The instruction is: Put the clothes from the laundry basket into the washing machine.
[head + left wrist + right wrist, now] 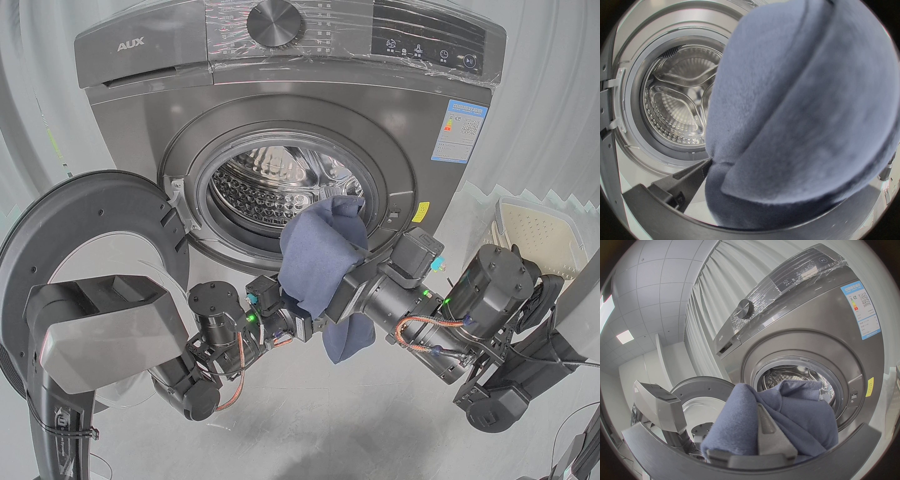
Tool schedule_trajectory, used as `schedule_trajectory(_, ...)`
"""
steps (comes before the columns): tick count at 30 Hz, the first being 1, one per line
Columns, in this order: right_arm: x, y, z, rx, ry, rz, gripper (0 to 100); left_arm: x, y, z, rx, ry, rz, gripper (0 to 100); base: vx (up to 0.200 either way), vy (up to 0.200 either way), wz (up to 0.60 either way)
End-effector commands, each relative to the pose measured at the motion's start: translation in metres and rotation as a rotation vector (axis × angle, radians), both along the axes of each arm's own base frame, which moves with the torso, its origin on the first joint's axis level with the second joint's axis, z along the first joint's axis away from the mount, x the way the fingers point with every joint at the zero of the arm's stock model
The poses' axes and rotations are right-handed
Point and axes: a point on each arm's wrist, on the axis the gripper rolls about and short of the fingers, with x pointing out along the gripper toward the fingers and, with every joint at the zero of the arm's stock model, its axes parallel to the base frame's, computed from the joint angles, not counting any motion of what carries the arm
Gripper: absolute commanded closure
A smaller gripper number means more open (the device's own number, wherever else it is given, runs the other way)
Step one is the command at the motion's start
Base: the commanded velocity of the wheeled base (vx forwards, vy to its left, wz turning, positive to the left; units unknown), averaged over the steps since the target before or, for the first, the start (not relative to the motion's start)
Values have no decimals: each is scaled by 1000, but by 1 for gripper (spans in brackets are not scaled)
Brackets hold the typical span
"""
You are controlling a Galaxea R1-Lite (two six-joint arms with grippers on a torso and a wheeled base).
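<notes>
Draping over the right gripper (342, 284), whose jaws clench it, the blue garment (319, 250) hangs at the washing machine (400, 144) drum (269, 187) mouth; the left gripper (303, 325) sits beneath, its jaws wide open.

One washing machine (144, 119) is showing dark metallic grey; its drum (262, 187) is gleaming silver, carrying a dotted hole pattern. One garment (322, 250) is showing plain slate blue. One laundry basket (544, 234), at 3 o'clock of the machine, is showing cream with a fine dot grid. At the drum's 2 o'clock a label (459, 131) is showing blue; a sticker (420, 212) is showing yellow.
</notes>
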Motion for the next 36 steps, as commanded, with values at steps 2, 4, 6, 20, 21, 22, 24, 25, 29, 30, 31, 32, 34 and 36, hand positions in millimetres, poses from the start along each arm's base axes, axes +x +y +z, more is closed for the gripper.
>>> schedule_trajectory(2,-1,0,1,3,-1,4,100,1,-2,-6,6,10,-3,0,0,0,0)
schedule_trajectory(4,-1,0,1,3,-1,4,100,1,-1,-6,7,9,-2,0,0,0,0)
schedule_trajectory(6,-2,0,1,4,-2,5,100,1,0,-7,10,13,1,0,0,0,0)
schedule_trajectory(20,11,-32,2,-3,8,-86,100,10,19,20,-53,-27,52,100,0,0,0)
schedule_trajectory(21,16,-37,0,-8,12,-105,100,8,21,25,-63,-33,54,100,0,0,0)
schedule_trajectory(22,18,-39,-1,-9,11,-112,100,7,22,28,-69,-36,54,100,0,0,0)
schedule_trajectory(24,24,-46,-3,-13,15,-137,100,2,25,38,-86,-43,54,100,0,0,0)
schedule_trajectory(25,29,-50,-5,-16,21,-157,100,-4,29,47,-94,-50,53,100,0,0,0)
schedule_trajectory(29,38,-50,-25,-49,77,-173,100,-23,35,65,-107,-69,39,100,0,0,0)
schedule_trajectory(30,38,-50,-26,-50,78,-173,100,-24,35,66,-106,-68,39,100,0,0,0)
schedule_trajectory(31,41,-48,-34,-59,100,-173,100,-34,40,72,-105,-72,33,100,0,0,0)
schedule_trajectory(32,43,-47,-38,-66,109,-171,100,-40,44,76,-104,-73,30,100,0,0,0)
schedule_trajectory(34,44,-46,-42,-66,113,-172,100,-52,51,85,-106,-85,23,100,0,0,0)
schedule_trajectory(36,43,-44,-43,-70,116,-168,100,-62,56,94,-117,-100,19,100,0,0,0)
